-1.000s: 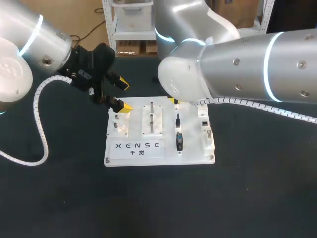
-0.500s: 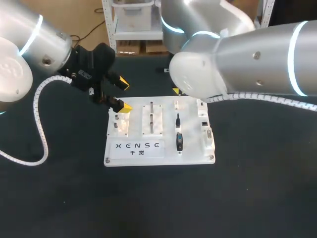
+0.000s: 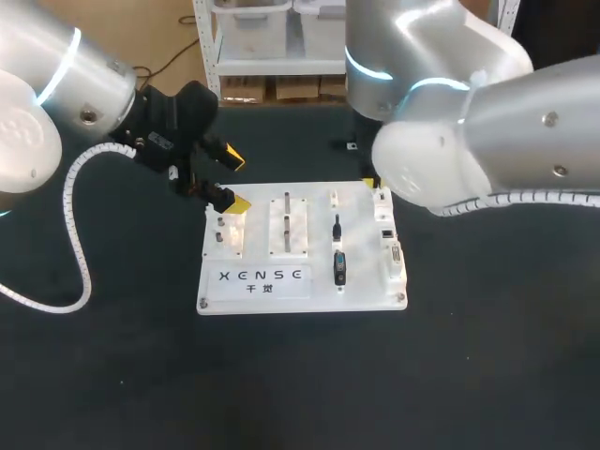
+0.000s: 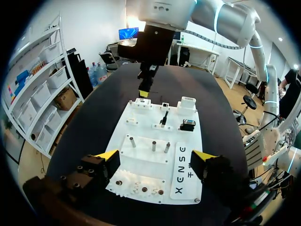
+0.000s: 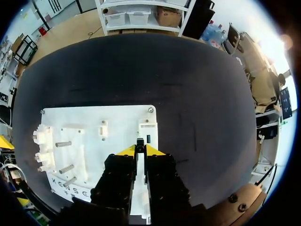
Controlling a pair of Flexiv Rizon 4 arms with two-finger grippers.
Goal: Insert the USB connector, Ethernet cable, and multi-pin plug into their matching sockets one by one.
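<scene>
The white board [image 3: 300, 286] lies mid-table. On it a slim black plug [image 3: 337, 225] stands in a holder, with a black and blue connector [image 3: 339, 268] just in front of it. Small sockets [image 3: 387, 234] sit along the board's right edge. My right gripper [image 5: 140, 149] hovers over the board's far right corner, shut on a small black plug [image 5: 139, 142]. From the left wrist view the right gripper [image 4: 144, 92] hangs above the board's [image 4: 141, 123] far edge. My left gripper [image 3: 232, 183] stays open above the board's far left corner, nothing between its fingers [image 4: 107, 156].
Metal pegs [image 4: 153, 146] stand on the board between my left gripper's fingers, with short round pegs [image 4: 136, 188] closer in. White slotted blocks [image 3: 288, 225] sit along the board's right edge. Dark table surrounds the board on all sides.
My right arm has moved to the right along the board's far edge, from above the middle holder to the far right corner. The left arm has not moved.
</scene>
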